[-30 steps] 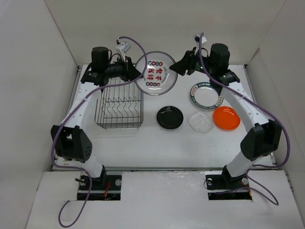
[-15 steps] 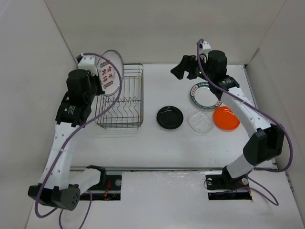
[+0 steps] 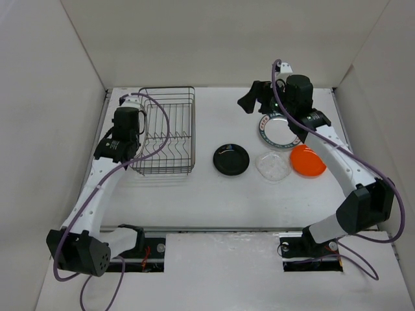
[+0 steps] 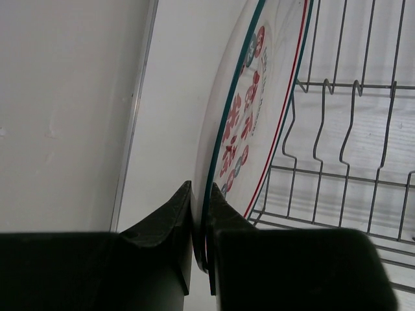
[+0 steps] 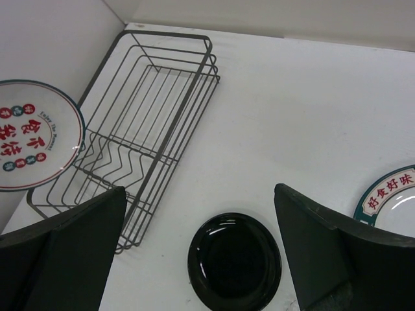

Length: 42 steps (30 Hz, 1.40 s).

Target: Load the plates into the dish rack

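My left gripper [image 4: 200,194] is shut on the rim of the white plate with a grey rim and red-green marks [image 4: 253,110]. It holds the plate upright at the left side of the dark wire dish rack [image 3: 170,129], next to the prongs. The right wrist view shows this plate [image 5: 35,136] beside the rack [image 5: 149,116]. My right gripper [image 3: 249,100] is open and empty above the table's back middle. Below it lies the black plate [image 5: 235,262]. The black [image 3: 231,159], clear [image 3: 273,166], orange [image 3: 308,161] and green-rimmed [image 3: 279,129] plates lie flat on the table.
The left wall [image 4: 65,110] stands close beside the held plate and my left gripper [image 3: 131,139]. White walls close in the table at the back and right. Purple cables hang off both arms.
My left arm has swung the marked plate from the table's back, turned it upright and lowered it to the rack's left side. My right gripper has drawn back slightly to the right.
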{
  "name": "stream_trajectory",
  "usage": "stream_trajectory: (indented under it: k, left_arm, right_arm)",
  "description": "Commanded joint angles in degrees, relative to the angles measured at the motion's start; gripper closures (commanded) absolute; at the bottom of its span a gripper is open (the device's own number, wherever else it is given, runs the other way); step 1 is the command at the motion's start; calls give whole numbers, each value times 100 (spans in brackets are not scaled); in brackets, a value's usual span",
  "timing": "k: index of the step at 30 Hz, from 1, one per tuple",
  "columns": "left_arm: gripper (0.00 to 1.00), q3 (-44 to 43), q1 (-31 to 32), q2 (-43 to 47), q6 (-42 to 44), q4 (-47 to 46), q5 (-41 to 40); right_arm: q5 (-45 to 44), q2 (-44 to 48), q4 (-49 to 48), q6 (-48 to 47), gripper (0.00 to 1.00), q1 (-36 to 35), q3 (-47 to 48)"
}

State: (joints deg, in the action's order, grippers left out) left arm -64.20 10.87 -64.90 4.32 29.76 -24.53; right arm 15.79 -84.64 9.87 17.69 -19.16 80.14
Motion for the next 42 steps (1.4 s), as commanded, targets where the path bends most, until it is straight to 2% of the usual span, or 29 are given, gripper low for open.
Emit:
stream_trajectory:
  k: [1,13,19,20,21,22,25,29,33,34,36,42]
  left_arm:
    - [100,-57,29,39,78,-664,-245]
    - [100,-4,29,-461,-317,-787,-368]
    - [100,-162,29,-629,-564,-585,-104]
    - [97,-163,29,-681,-616,-533,-43]
    - [87,-163,29,-681,-616,-532,10]
    - [81,-93,29,-681,-616,-532,10]
    - [68,-14,29,-681,-616,-585,133]
    - [57,-13,29,-629,-564,-585,308]
    - [31,-310,-24,-514,-319,-532,633]
    - [15,-416,-24,-462,-265,-480,826]
    - [0,-810,-24,-462,-143,-296,1186]
    - [0,-1515,-24,-462,52,47,2224]
  right_arm:
    - [-67,264,-29,-99,0,70,-42]
    - [-6,211,24,-152,0,123,-95]
    - [-120,211,129,-152,0,184,-95]
    - [-294,211,129,-152,0,184,-95]
    - [-409,211,216,-152,0,297,-95]
    - [-549,263,269,-204,0,359,-173]
    - [-796,264,270,-205,0,851,-410]
    - [-569,211,-10,-458,0,1686,-735]
    - [-683,-217,-503,-573,0,2512,-939]
    - [-552,-411,-503,-574,0,2835,-817]
    - [-175,-1068,-503,-574,0,3127,-484]
    - [1408,-2503,-451,-627,8,3638,265]
